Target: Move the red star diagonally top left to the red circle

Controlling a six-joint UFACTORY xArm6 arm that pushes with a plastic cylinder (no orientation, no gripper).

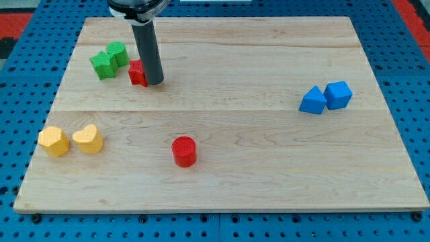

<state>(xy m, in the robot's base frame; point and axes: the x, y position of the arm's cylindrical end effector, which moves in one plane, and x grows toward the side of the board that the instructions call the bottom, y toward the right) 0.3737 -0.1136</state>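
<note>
Your tip [155,83] sits on the board [269,181] near its top-left corner, pressed against the right side of the red star [138,72]. The rod has no jaws; it grasps nothing, only touches the star's flank.

Red star: upper left of the board, partly hidden behind the rod. Just to its left stand two green blocks, a green star shape [103,65] and a smaller green block [117,53], touching each other; narrow gap between them and the red star.

Red circle [183,151]: lower middle of the board, standing alone, well apart from the star, down and to the view's right of it. Bare wood on all sides of it.

Two yellow blocks [53,142] [88,139] sit side by side near the left edge, low down, close to each other.

Two blue blocks at the right: a blue triangle shape [313,101] touching a blue cube [338,95]. Wide open wood between them and the red circle.
</note>
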